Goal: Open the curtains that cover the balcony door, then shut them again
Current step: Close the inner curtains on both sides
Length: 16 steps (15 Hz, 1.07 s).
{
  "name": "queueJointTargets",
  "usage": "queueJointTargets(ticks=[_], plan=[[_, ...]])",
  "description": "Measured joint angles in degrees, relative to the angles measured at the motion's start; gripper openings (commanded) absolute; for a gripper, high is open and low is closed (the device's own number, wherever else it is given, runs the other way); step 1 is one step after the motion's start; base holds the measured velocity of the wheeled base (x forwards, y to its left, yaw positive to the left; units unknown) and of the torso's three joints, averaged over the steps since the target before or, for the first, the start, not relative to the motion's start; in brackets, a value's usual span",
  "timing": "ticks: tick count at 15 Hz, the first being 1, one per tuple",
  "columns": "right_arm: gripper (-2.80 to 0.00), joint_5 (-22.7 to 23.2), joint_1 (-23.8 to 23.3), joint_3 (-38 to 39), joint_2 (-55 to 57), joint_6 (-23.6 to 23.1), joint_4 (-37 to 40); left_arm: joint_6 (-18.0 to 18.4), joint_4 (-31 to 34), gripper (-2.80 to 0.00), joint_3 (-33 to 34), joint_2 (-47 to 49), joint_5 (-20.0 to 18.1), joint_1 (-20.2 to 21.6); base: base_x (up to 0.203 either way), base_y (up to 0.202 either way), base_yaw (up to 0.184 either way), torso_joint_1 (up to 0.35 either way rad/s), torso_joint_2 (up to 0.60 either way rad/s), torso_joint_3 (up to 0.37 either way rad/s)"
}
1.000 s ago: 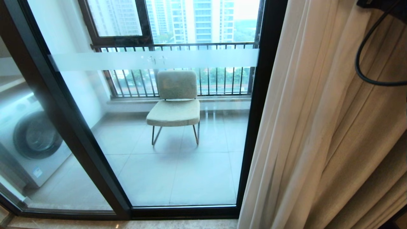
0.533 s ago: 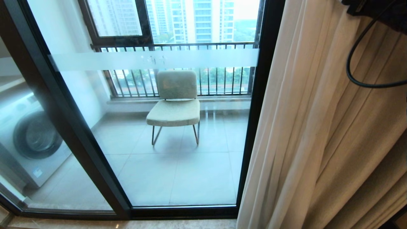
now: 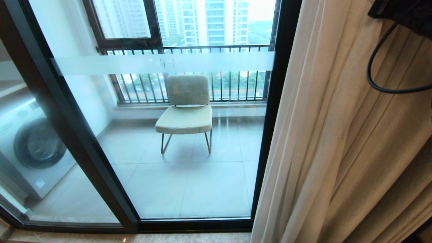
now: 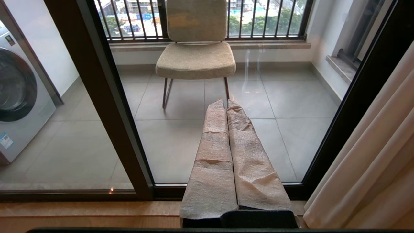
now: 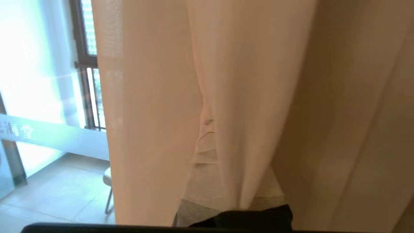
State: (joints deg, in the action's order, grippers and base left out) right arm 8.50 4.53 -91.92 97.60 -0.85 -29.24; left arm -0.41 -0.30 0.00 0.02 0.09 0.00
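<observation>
The balcony door (image 3: 276,101) stands uncovered, its dark frame and frosted band (image 3: 162,63) in plain sight. The curtains (image 3: 337,135) hang bunched at the right, white sheer in front of thicker beige drape. My right arm's wrist (image 3: 401,13) is high at the right, against the fabric. In the right wrist view, my right gripper (image 5: 223,145) is shut on a fold of the sheer curtains (image 5: 245,97), which runs between its taped fingers (image 5: 202,142). My left gripper (image 4: 225,102) is parked low and shut on nothing, pointing at the door glass (image 4: 181,136).
A beige chair (image 3: 187,108) and a washing machine (image 3: 30,145) stand on the balcony behind the glass, with a black railing (image 3: 189,50) beyond. A black cable (image 3: 381,77) loops off my right arm in front of the curtains. A wooden sill (image 4: 81,213) runs under the door.
My right wrist and its cable have shifted slightly left against the curtains. The sheer's folds near the door frame have shifted a little. The door and chair are unchanged.
</observation>
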Motion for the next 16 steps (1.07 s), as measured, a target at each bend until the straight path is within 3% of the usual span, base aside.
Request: queueJointTargets(ticks=[16], plan=[[-2.80,-1.5,0.0,0.3,-0.8,-0.1,-0.1,0.0,0.0,-2.80,0.0,0.0,0.0,0.0,0.000,0.000,0.000,0.000,0.00,0.000]])
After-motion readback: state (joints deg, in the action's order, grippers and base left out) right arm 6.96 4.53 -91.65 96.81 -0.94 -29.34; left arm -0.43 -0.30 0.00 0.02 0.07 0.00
